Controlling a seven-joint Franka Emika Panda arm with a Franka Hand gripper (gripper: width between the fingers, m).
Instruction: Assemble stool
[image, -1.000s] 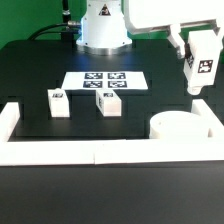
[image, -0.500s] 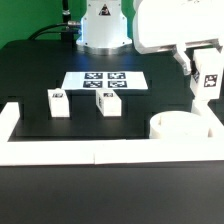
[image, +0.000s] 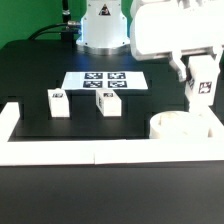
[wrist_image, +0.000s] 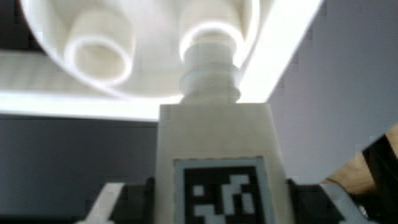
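Observation:
My gripper (image: 199, 76) is shut on a white leg block (image: 203, 92) with a black-and-white tag, holding it upright in the air just above the round white seat (image: 183, 129) at the exterior view's right. In the wrist view the leg block (wrist_image: 217, 140) fills the middle, its round peg end pointing at a socket of the seat (wrist_image: 98, 45); the gripper (wrist_image: 222, 205) has its fingers (wrist_image: 112, 203) on either side of the block. Two more leg blocks (image: 58, 102) (image: 108, 102) lie on the black table left of centre.
The marker board (image: 106, 81) lies flat behind the two loose legs, in front of the robot base (image: 104, 25). A long white border rail (image: 90, 152) runs along the table's front, with a short arm (image: 8, 118) at the exterior view's left.
The gripper has come down with the leg block, closer over the seat. More of the arm's white body now shows.

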